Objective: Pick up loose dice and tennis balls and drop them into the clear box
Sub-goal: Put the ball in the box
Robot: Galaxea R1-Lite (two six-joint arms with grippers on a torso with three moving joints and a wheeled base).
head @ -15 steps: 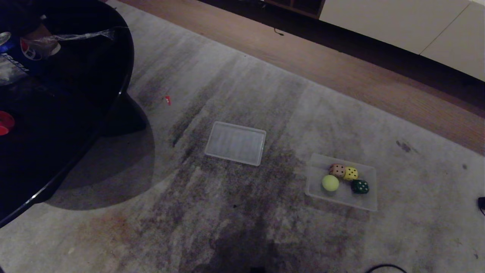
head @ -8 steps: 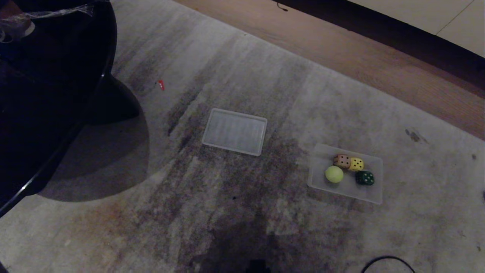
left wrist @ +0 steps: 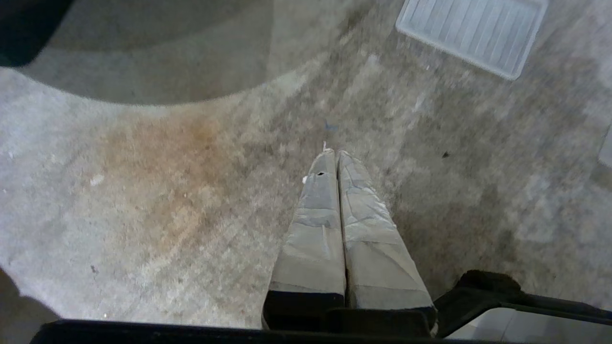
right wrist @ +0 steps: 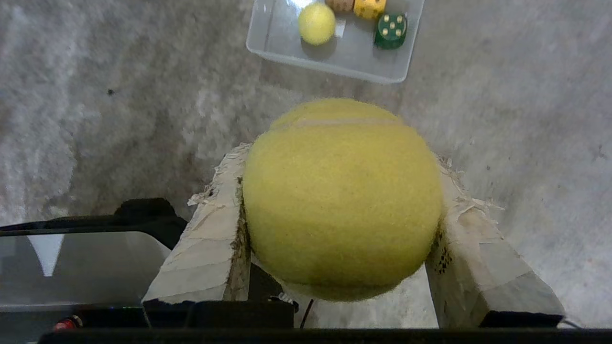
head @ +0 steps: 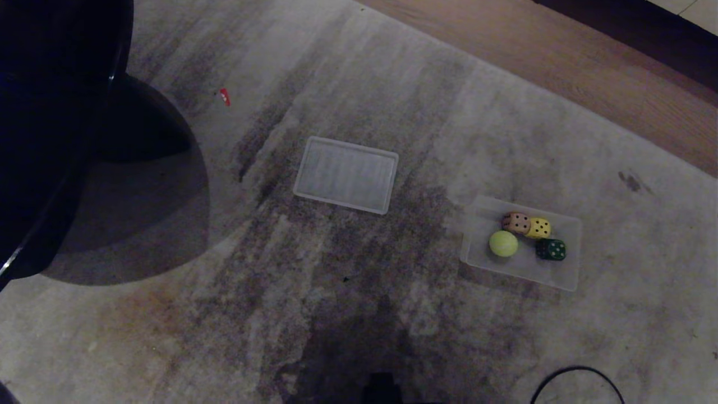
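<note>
My right gripper (right wrist: 342, 210) has its jaws clamped on a tennis ball (right wrist: 342, 198), short of the clear box (head: 566, 278) holding another ball and three dice; released early, it could bounce off the rim; left jaws together.

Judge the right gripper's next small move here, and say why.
Probably carry the tennis ball forward until it is above the clear box: the right gripper is shut on it, well short of the box.
</note>
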